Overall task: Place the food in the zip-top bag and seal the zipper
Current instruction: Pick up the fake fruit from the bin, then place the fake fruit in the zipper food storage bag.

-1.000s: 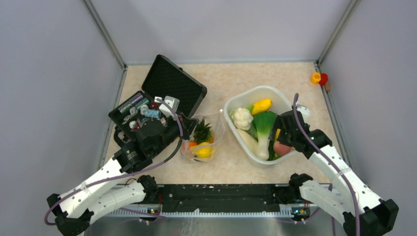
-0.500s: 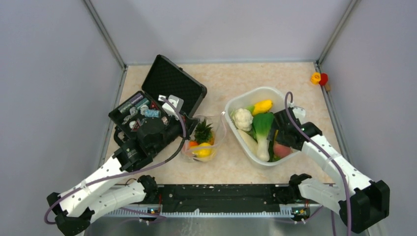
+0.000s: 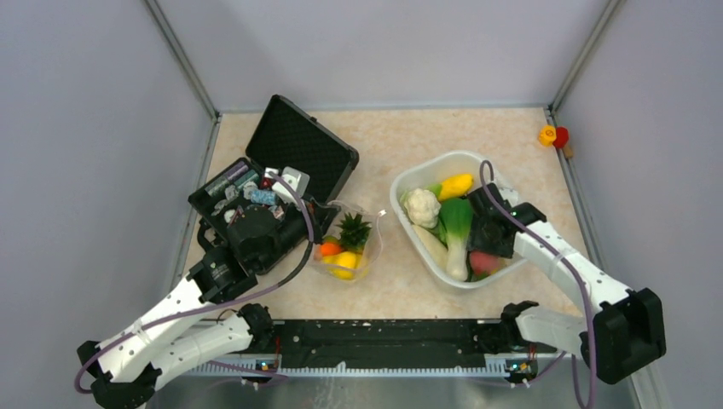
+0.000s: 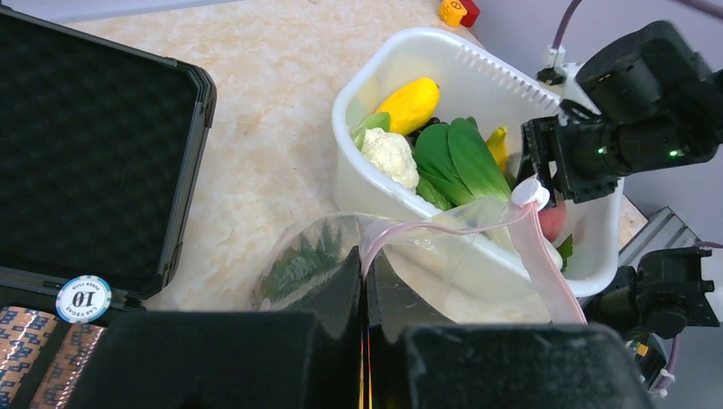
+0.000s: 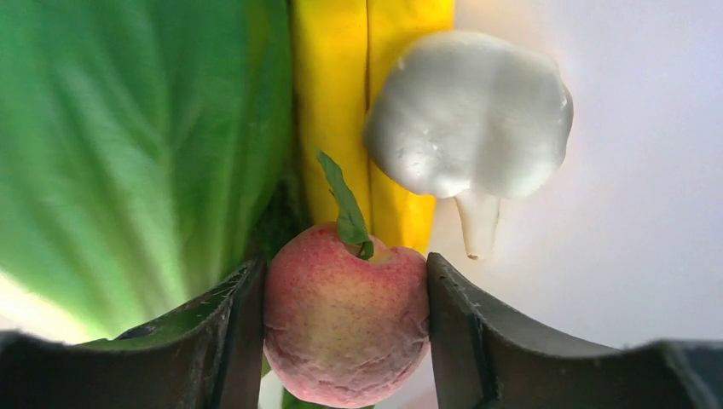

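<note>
The zip-top bag [image 3: 348, 249] lies between a black case and the white tub, holding a pineapple [image 3: 352, 230], a yellow mango [image 3: 345, 261] and an orange [image 3: 330, 249]. My left gripper [image 4: 367, 266] is shut on the pink zipper [image 4: 443, 223] at the bag's mouth, keeping it raised. The white tub [image 3: 426, 170] holds a cauliflower [image 3: 420, 206], a green leafy stalk [image 3: 456, 223] and a yellow fruit [image 3: 454, 184]. My right gripper [image 5: 344, 324] is down inside the tub, its two fingers pressed against both sides of the peach [image 5: 345, 328].
An open black case [image 3: 298, 149] with small items stands at the left, its lid leaning back. A yellow and red toy [image 3: 552, 135] sits by the far right wall. A white mushroom-shaped piece [image 5: 469, 115] and a yellow piece [image 5: 341, 102] lie beyond the peach.
My right gripper has moved down into the tub, and its fingers have closed in on the peach. The left gripper and bag stayed about where they were.
</note>
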You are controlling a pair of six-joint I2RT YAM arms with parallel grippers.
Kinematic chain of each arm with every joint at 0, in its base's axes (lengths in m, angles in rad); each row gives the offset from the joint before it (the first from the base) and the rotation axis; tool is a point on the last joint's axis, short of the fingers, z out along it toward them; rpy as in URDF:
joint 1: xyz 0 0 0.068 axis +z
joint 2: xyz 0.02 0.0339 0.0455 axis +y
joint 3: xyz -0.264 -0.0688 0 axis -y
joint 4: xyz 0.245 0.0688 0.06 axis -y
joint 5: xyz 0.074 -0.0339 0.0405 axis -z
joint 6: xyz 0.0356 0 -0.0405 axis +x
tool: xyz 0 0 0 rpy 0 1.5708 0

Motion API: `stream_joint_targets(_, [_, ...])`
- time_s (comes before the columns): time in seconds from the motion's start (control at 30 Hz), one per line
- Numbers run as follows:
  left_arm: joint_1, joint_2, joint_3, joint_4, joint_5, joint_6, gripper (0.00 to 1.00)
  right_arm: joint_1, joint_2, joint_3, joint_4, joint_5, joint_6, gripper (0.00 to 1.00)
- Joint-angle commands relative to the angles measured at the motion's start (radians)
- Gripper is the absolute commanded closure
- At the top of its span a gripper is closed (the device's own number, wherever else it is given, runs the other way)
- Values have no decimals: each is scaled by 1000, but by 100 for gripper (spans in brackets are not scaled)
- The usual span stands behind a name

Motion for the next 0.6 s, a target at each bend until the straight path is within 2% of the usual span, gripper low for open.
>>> stream_joint_targets(0.0, [3,-8,36,40,-31,15,100,-7,-100,113,31,0,-14,65])
stream_joint_targets(0.13, [4,18,44,37,-35,9,100,-6,-238,106,178,-32,-17,67])
stream_joint_targets(0.27, [4,53,45,54,-35,-5,100,-6,-372,-24,416,-157,22,72])
stream_joint_targets(0.4, [4,100,63,47,-6,-12,100,-6,-443,-141,608,-253,75,73])
stream_joint_targets(0.57, [5,118,75,21,4,-30,100,-7,-487,-173,816,-434,103,74])
